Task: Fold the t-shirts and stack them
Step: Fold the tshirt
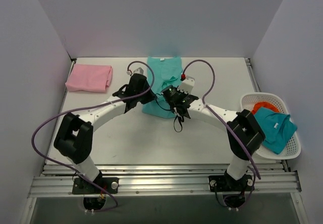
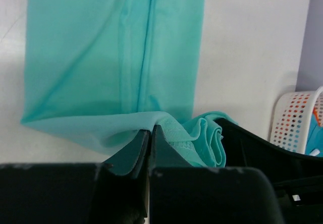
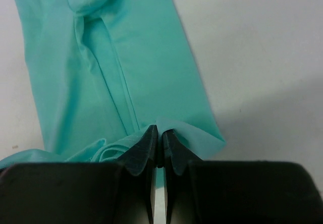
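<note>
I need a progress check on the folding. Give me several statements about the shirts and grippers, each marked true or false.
1. The left gripper is shut on the turquoise t-shirt. True.
2. The right gripper hangs open. False: the right gripper is shut on the same shirt's near edge.
3. The pink t-shirt lies folded at the table's far left. True.
4. The pink t-shirt sits on the turquoise one. False: they lie apart.

Two tees on the tabletop [image 1: 131, 138], one partly folded.
Turquoise-green tee [image 1: 162, 80], frame centre: folded lengthwise into a narrow strip, white neck label [image 1: 162, 59] at top end, lower hem bunched in folds. Pink tee [image 1: 90, 77], upper left: flat folded rectangle, well apart.
</note>
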Available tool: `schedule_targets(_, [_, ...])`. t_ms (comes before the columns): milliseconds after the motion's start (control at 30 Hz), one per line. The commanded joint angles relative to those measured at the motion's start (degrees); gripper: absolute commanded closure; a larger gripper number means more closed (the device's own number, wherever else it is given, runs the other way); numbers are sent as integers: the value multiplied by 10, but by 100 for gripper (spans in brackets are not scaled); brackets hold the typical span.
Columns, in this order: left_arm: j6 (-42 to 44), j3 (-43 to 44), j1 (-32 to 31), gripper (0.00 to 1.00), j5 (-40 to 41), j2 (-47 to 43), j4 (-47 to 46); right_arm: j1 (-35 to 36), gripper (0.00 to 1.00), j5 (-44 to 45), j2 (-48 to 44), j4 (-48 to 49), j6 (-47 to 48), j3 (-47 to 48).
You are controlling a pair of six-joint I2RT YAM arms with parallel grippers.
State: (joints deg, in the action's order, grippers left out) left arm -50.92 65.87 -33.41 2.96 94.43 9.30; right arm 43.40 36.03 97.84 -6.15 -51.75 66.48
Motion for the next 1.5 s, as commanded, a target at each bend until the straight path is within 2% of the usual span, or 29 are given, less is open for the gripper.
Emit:
schedule_targets(0, [34, 100, 27, 97, -23, 53, 7, -34, 100, 19, 33, -19, 43, 77])
schedule_targets(100, [40, 186, 45, 96, -30, 120, 36, -74, 100, -19, 97, 2, 75, 146])
schedule_targets(133, [42, 204, 57, 93, -44, 154, 46, -87, 98, -32, 147, -3, 79, 173])
schedule_targets(167, [44, 245, 62, 89, -44, 171, 53, -99, 90, -56, 173, -29, 80, 203])
schedule_targets(200, [44, 267, 68, 79, -42, 208, 76, -120, 45, -66, 199, -35, 86, 265])
schedule_targets(233, [45, 287, 81, 61, -44, 225, 81, -129, 19, -70, 246, -65, 92, 298])
schedule_targets(267, [48, 319, 89, 41, -52, 241, 84, -139, 0, -56, 266, -84, 89, 332])
schedule_targets(300, [47, 333, 97, 14, -57, 267, 95, -156, 0, -53, 284, -99, 91, 365])
schedule_targets(333, [46, 349, 111, 6, -73, 279, 99, -164, 0, -54, 308, -130, 96, 419])
schedule_targets(433, [59, 399, 134, 6, -71, 296, 134, -179, 0, -39, 302, -164, 97, 470])
schedule_targets(500, [69, 388, 144, 6, -77, 271, 128, -179, 0, -10, 276, -174, 91, 465])
schedule_targets(633, [77, 334, 172, 6, -73, 199, 121, -170, 0, 17, 159, -154, 86, 386])
schedule_targets(800, [121, 284, 186, 6, -13, 121, 136, -147, 0, 53, 45, -162, 64, 252])
schedule_targets(867, [151, 322, 188, 6, -7, 135, 163, -131, 0, 41, -14, -137, 52, 198])
schedule_targets(900, [161, 344, 189, 6, 1, 158, 209, -126, 0, 37, -33, -128, 47, 145])
schedule_targets(967, [157, 379, 188, 6, 52, 170, 263, -113, 0, 24, -84, -101, 35, 97])
schedule_targets(1000, [154, 366, 187, 6, 62, 154, 266, -99, 0, 21, -112, -95, 31, 57])
schedule_targets(1100, [174, 258, 186, 6, 57, 88, 155, -77, 0, 18, -147, -79, 18, 3])
schedule_targets(1133, [179, 244, 195, 6, 13, 82, 132, -74, 0, 21, -154, -79, 15, -6])
schedule_targets(1167, [188, 238, 201, 6, -17, 86, 107, -71, 0, 23, -157, -79, 9, -15])
schedule_targets(1233, [197, 292, 211, 6, -65, 154, 136, -68, 0, 23, -170, -71, 6, -34])
schedule_targets(1267, [213, 332, 210, 6, -81, 237, 208, -68, 0, 17, -171, -68, 6, -36])
schedule_targets(1300, [217, 422, 208, 6, -83, 277, 248, -67, 0, 14, -171, -58, 8, -37])
schedule_targets(1333, [217, 455, 207, 6, -86, 314, 280, -65, 0, 9, -170, -48, 12, -40])
schedule_targets(1367, [215, 462, 201, 5, -86, 340, 274, -60, 1, 0, -170, -27, 22, -43])
schedule_targets(1433, [202, 395, 197, 6, -95, 328, 211, -46, 3, -34, -165, 50, 53, -56])
schedule_targets(1467, [188, 365, 197, 6, -107, 305, 136, -40, 4, -48, -148, 80, 61, -53])
